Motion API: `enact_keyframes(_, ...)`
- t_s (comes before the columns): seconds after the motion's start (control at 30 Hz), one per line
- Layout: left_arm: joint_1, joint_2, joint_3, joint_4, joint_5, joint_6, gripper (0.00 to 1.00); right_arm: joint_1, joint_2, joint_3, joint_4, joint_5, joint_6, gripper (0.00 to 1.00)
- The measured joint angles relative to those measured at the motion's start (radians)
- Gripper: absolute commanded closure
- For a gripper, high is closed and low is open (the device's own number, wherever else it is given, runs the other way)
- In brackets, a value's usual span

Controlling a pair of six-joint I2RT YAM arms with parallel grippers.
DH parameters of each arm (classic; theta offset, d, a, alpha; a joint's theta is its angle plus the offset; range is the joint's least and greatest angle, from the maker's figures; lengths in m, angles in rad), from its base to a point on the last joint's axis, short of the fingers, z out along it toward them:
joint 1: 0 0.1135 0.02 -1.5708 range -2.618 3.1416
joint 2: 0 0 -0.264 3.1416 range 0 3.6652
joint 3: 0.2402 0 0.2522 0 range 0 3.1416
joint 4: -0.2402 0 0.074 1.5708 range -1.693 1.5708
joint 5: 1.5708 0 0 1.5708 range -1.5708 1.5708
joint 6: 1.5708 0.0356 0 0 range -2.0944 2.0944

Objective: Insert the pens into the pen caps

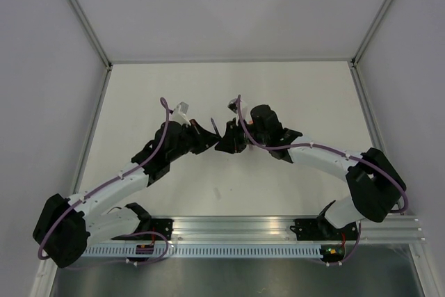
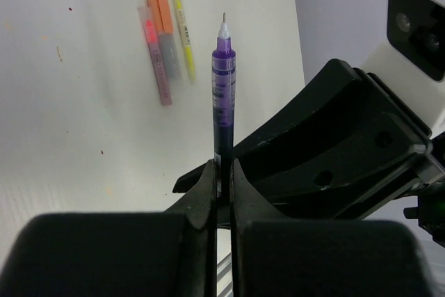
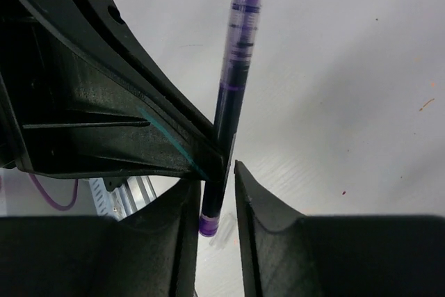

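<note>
The left gripper (image 2: 223, 169) is pinching the dark purple pen (image 2: 222, 81) low on its barrel, fingers shut tight on it. It is holding the pen up off the table (image 2: 76, 144) with the bare nib pointing away from the wrist. The right gripper (image 3: 217, 176) is sitting face to face with it, and its fingers (image 3: 261, 206) are standing either side of the pen's blunt back end, just below the left's grip. They are partly open: a sliver of light is showing between barrel and pad, so nothing is clamped there yet. This is looking like a hand-across or a re-grip ahead of any capping. To do it well, the right fingers should be squeezing the barrel proper rather than the very end plug (a pinch that far down is likely to let the pen swing). They should also be meeting it squarely, since the pen is lying a little slanted across that gap. The left should be letting go only once the right is firm, and opening without dragging sideways. The other pieces are lying on the table beyond: the red-pink pen (image 2: 156, 67), an orange cap (image 2: 163, 14) right beside it, and the pale yellow pen (image 2: 180, 22) just next to them.
</note>
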Motion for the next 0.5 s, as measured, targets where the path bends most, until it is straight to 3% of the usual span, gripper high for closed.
enact_keyframes(0.03, 0.0, -0.005, 0.0, 0.002, 0.0, 0.002, 0.98, 0.002, 0.003, 0.0, 0.005, -0.003, 0.003, 0.84)
enact_keyframes(0.1, 0.0, -0.013, -0.002, 0.004, 0.0, 0.008, 0.98, 0.002, 0.003, -0.001, 0.012, -0.001, 0.012, 0.97)
enact_keyframes(0.17, 0.0, -0.019, -0.004, 0.005, -0.001, 0.014, 0.97, 0.002, 0.003, -0.002, 0.016, -0.003, 0.02, 1.0)
enact_keyframes(0.23, 0.0, -0.023, -0.004, 0.0, 0.0, 0.028, 0.7, 0.002, 0.003, -0.003, 0.016, -0.003, 0.025, 1.0)
enact_keyframes(0.27, 0.0, -0.026, -0.004, -0.004, -0.002, 0.04, 0.51, 0.004, 0.002, -0.003, 0.015, -0.002, 0.025, 1.0)
enact_keyframes(0.37, 0.005, -0.038, 0.003, -0.032, -0.003, 0.08, 0.39, 0.006, -0.002, -0.007, -0.005, 0.018, 0.023, 1.0)
enact_keyframes(0.5, 0.002, -0.063, 0.018, -0.071, 0.022, 0.116, 0.37, -0.01, -0.018, -0.007, -0.051, 0.064, 0.008, 1.0)
